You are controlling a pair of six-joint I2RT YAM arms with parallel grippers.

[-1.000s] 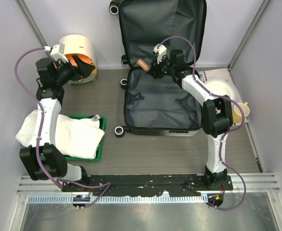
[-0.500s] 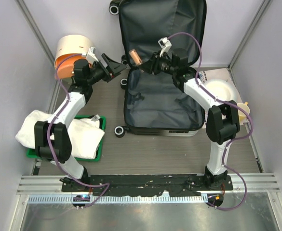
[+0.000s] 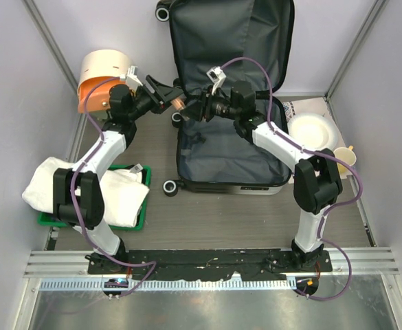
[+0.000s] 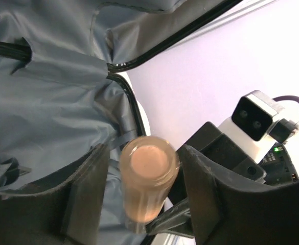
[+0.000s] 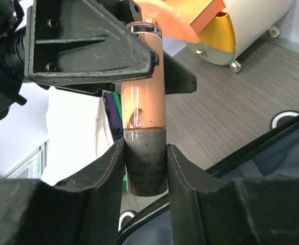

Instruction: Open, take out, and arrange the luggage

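Surface: grey wood-grain table (image 3: 207, 213) between pale panels; I read it from the arm bases outward.
Right gripper (image 5: 145, 164): clamped on the dark labelled end of a peach bottle (image 5: 143, 97), which it holds out past the case's left rim.
Left gripper (image 4: 144, 196): its fingers straddle the bottle's free end with a gap showing on one side, so it is not gripping yet.
Handover: I judge that I should close the left squarely on the peach section, clear of the right's pads. Only then should I release the right, because the smooth tube could slip if I let go early.
Luggage (image 3: 231, 148): lies open mid-table with dark grey lining, and I see nothing left in the base. Black wheels run along its left side, and the lid (image 3: 231, 34) stands against the back wall.
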